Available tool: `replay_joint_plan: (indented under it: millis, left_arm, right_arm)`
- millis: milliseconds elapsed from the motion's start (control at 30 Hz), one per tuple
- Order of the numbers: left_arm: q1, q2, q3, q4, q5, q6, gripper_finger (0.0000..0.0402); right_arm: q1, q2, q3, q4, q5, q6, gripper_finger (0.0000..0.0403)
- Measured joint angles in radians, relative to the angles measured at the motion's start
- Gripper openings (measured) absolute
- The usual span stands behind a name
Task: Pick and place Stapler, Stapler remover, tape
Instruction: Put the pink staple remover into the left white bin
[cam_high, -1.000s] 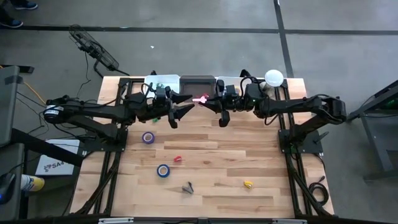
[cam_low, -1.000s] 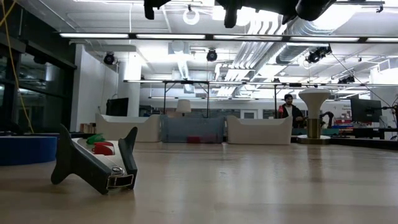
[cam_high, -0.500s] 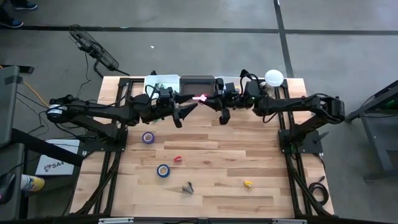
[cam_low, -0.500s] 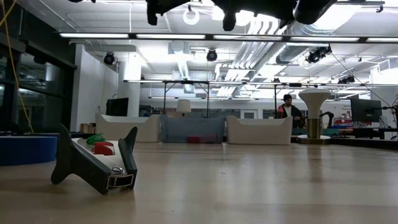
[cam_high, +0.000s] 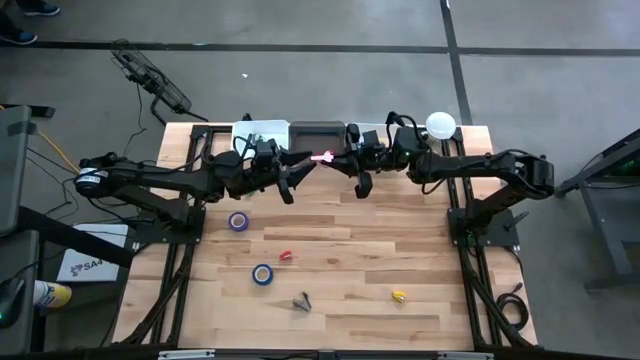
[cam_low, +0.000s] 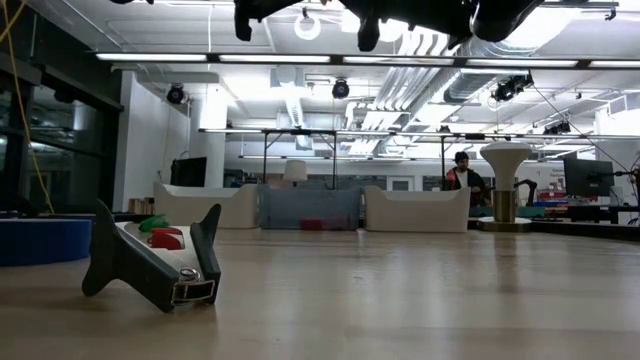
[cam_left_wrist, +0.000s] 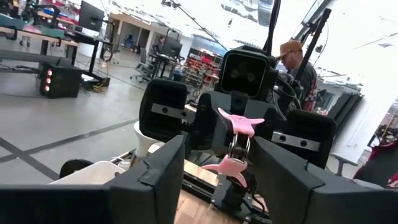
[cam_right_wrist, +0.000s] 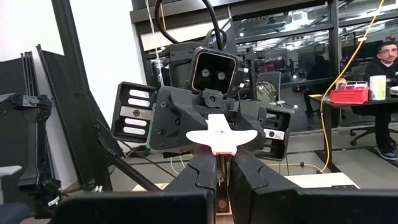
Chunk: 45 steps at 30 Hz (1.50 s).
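Both arms are raised over the table's far edge, facing each other. My right gripper is shut on a pink staple remover, which also shows in the left wrist view. My left gripper is open, and its fingers stand on either side of the remover without visibly touching it. A purple tape roll and a blue tape roll lie flat on the table. The stapler is out of view or too small to tell. My right gripper pinches the pink staple remover between its two fingertips, just under the winged end that sticks out past them. The fingers come about level from the table's right side. The remover is lifted high, clear of the table.
A dark grey winged piece, large in the low view, lies near the front. A small red piece and a yellow piece lie on the wood. White bins and a dark bin line the far edge.
My left gripper has stayed in about the same place beside the pink staple remover, and its fingers have partly closed. My right gripper has kept the remover raised in about the same place.
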<state>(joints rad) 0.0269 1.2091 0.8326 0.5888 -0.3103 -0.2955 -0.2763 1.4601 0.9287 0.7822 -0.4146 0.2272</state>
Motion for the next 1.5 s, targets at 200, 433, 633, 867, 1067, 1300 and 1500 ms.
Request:
replay_joint_plan:
  millis: [200,433,633,867,1067,1300,1500]
  left_arm:
    - [0.0,0.006,0.0,0.0,-0.014,0.003,0.0136]
    - [-0.001,0.006,0.0,0.0,-0.013,0.003,0.0114]
    - [0.0,0.006,0.0,-0.001,-0.014,0.003,0.0113]
    - [-0.001,0.004,0.001,-0.003,-0.013,0.003,0.0113]
    - [-0.001,0.004,0.001,-0.013,-0.017,0.002,0.0112]
    - [-0.001,0.005,0.0,-0.017,-0.018,0.005,0.0054]
    - [-0.001,0.006,0.0,-0.017,-0.018,0.03,0.0033]
  right_arm:
    - [-0.01,0.0,0.0,-0.002,-0.03,-0.003,0.0004]
    - [-0.01,0.0,0.0,-0.005,-0.03,-0.023,0.0004]
    - [-0.01,0.026,0.011,0.005,-0.052,-0.02,0.0004]
    - [-0.012,0.077,0.088,-0.006,-0.114,-0.001,0.0004]
    - [-0.019,0.077,0.098,-0.057,-0.129,-0.007,0.0004]
    - [-0.023,0.077,0.098,-0.074,-0.128,-0.005,0.0004]
    - [-0.041,0.077,0.098,-0.075,-0.157,0.021,0.0011]
